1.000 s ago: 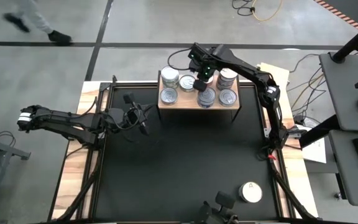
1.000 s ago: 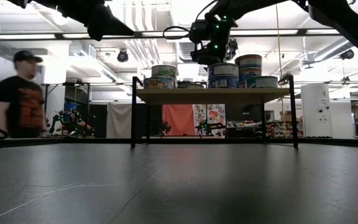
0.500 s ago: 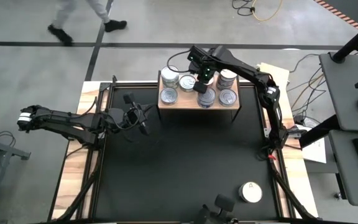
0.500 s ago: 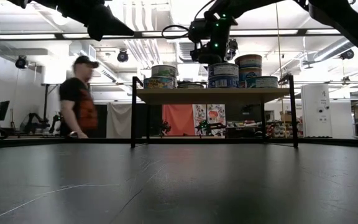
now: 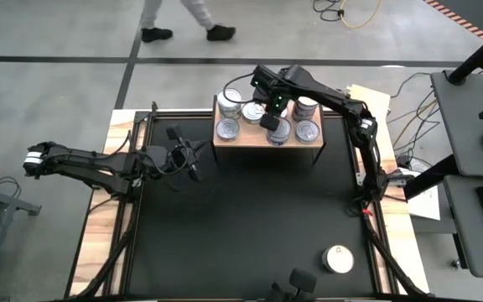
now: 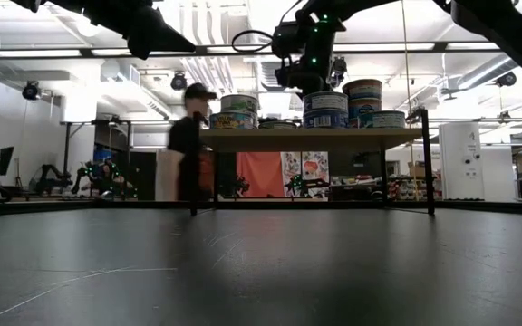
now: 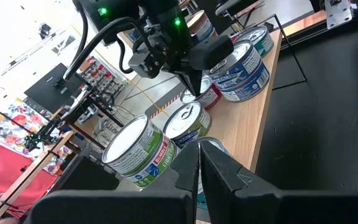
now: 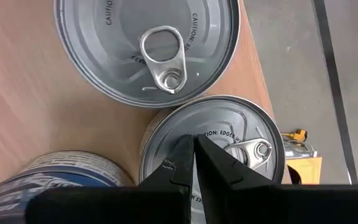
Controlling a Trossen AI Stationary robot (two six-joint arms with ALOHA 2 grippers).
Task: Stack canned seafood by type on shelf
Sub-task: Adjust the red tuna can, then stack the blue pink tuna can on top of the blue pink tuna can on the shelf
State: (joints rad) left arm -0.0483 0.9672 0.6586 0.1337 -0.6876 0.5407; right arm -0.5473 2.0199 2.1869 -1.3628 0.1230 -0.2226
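I'm hovering my right gripper [image 5: 269, 120] over the shelf [image 5: 268, 140], fingers [image 8: 185, 163] pressed shut with nothing between them, tips just above the silver pull-ring tin [image 8: 213, 149] at the middle of the back row. Looks like I'm between picks: the shelf is mostly loaded and I'm lining up or nudging (can't tell whether the tips are touching the lid).

Shelf contents: front row has silver-topped tins, including a blue-labelled stack [image 6: 325, 109] and a single tin [image 5: 308, 131] at the right end. Another two-high stack [image 6: 362, 95] is standing behind. At the left end there's a green-labelled tin [image 7: 137, 151] on top of another.

One white-topped tin [image 5: 338, 259] is sitting alone on the tabletop [image 5: 241, 218], well apart from the shelf, near my base. Judging by that, it's the leftover; next move calls for opening the fingers, retreating from the shelf and reaching back for it.

My left gripper [image 5: 189, 159] is waiting near the shelf's left end, fingers closed, empty.
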